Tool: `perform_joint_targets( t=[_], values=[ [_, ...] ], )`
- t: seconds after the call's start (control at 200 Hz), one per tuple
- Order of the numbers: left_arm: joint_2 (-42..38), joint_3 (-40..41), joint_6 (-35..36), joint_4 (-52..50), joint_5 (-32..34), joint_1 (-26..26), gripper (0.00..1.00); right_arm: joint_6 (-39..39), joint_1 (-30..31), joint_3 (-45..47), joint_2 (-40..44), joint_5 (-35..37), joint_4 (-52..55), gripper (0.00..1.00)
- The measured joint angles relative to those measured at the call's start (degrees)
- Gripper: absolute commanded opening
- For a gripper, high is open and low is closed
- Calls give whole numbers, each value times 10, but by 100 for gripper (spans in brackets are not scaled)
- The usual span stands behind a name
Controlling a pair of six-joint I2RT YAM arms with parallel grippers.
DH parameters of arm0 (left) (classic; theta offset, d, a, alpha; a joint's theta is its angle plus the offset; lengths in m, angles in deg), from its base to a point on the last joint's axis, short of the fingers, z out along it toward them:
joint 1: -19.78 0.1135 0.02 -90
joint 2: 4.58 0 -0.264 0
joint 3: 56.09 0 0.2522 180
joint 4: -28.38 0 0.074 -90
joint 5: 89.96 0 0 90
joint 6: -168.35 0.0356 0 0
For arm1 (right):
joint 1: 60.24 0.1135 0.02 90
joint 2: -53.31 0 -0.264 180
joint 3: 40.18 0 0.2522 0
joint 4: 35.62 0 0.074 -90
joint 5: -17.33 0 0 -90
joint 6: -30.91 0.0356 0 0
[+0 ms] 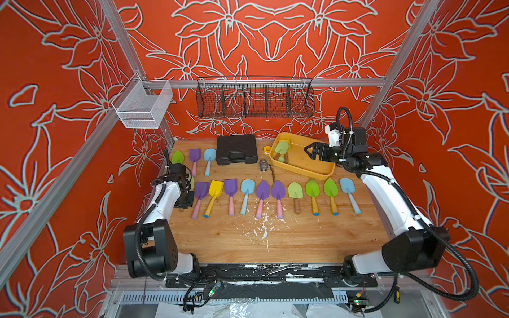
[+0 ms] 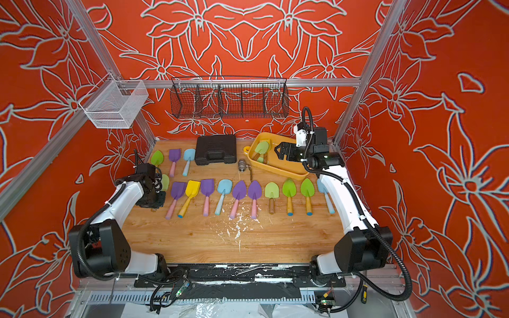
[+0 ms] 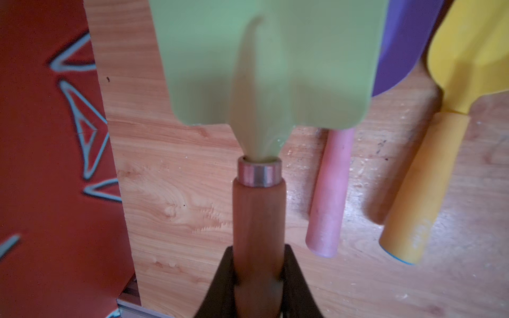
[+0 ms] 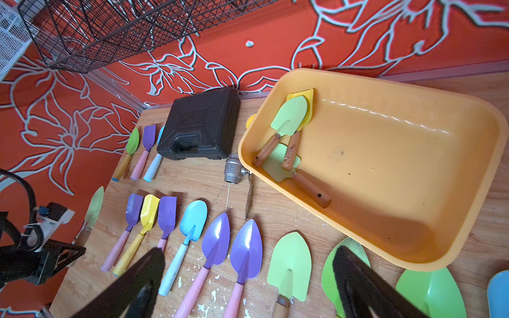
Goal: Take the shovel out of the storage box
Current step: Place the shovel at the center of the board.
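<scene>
This is a robot test cell in a laboratory, not a home. An aluminium frame (image 1: 347, 82) makes a booth, and its walls (image 1: 68, 165) carry a printed red flower pattern. The left arm (image 1: 162, 201) and the right arm (image 1: 382, 192) are mounted at the front edge of a wooden tabletop (image 1: 275, 242). Loose cables (image 1: 192, 298) and a small circuit board (image 1: 214, 291) lie uncovered below it.

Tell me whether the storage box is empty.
No, wooden-handled shovels lie at one end of the storage box.

Open room over most of the storage box (image 4: 413, 170) floor; shovels (image 4: 290, 117) at one end; valve (image 4: 232, 171) just outside.
</scene>
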Motion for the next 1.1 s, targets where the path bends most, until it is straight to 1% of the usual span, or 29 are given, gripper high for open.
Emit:
perform_joint_targets(
  t=[0.17, 0.405, 0.721, 0.761, 0.936, 1.101],
  values=[
    [33, 0, 11, 11, 5, 1, 0, -6, -2, -7, -25, 0, 0, 97],
    [39, 21, 17, 39, 18, 3, 0, -6, -2, -33, -68, -5, 2, 97],
    [76, 25, 15, 57, 20, 4, 0, 11, -2, -47, -84, -19, 0, 98],
    [78, 25, 15, 59, 22, 5, 2, 14, -2, -47, -84, -22, 0, 97],
    [82, 26, 11, 70, 27, 7, 15, 21, -2, -43, -84, -26, -2, 97],
    [96, 26, 2, 78, 26, 7, 17, 23, -2, -34, -84, -26, -2, 97]
  ],
)
